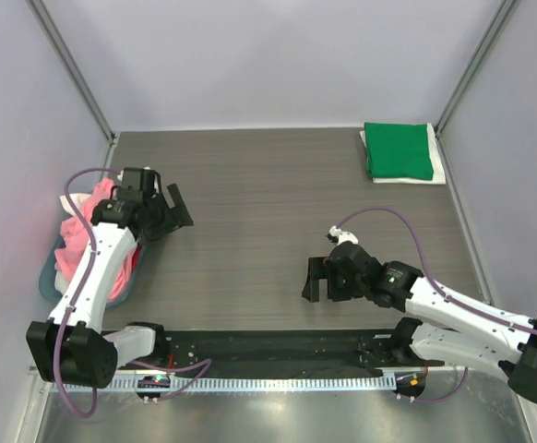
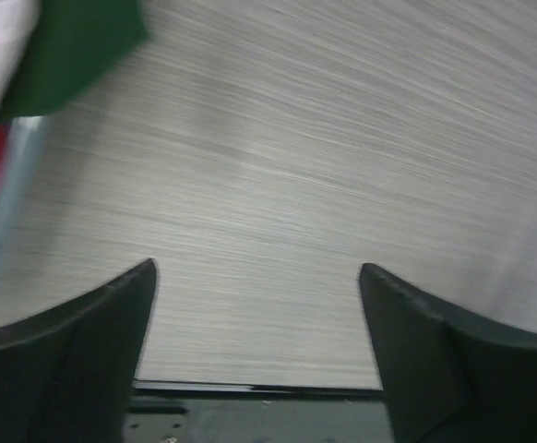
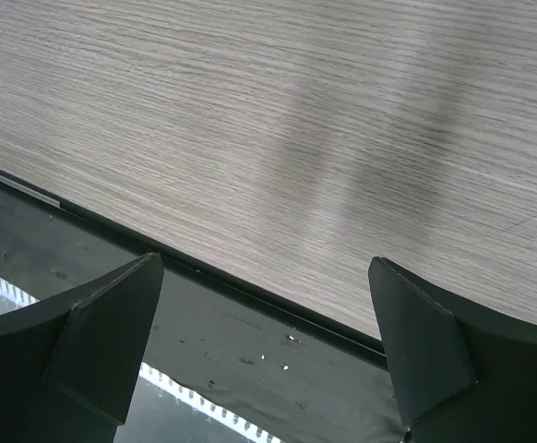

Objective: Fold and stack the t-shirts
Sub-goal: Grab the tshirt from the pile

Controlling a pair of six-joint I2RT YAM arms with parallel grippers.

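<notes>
A bright green folded t-shirt [image 1: 398,150] lies on a white one [image 1: 440,173] at the back right corner of the table. Salmon-pink and red shirts [image 1: 77,242] are bunched in a teal tub [image 1: 46,281] at the left edge. My left gripper [image 1: 173,210] hovers open just right of the tub, with nothing between its fingers. In the blurred left wrist view it [image 2: 257,268] frames bare table, with green cloth [image 2: 75,46] in the top left corner. My right gripper [image 1: 316,280] is open and empty over the near middle; in the right wrist view it [image 3: 264,261] straddles the table's front edge.
A black mat [image 3: 278,351] runs along the table's near edge, with a white toothed strip [image 1: 278,380] in front of it. Pale walls with metal corner posts [image 1: 70,69] enclose the table on the left, back and right.
</notes>
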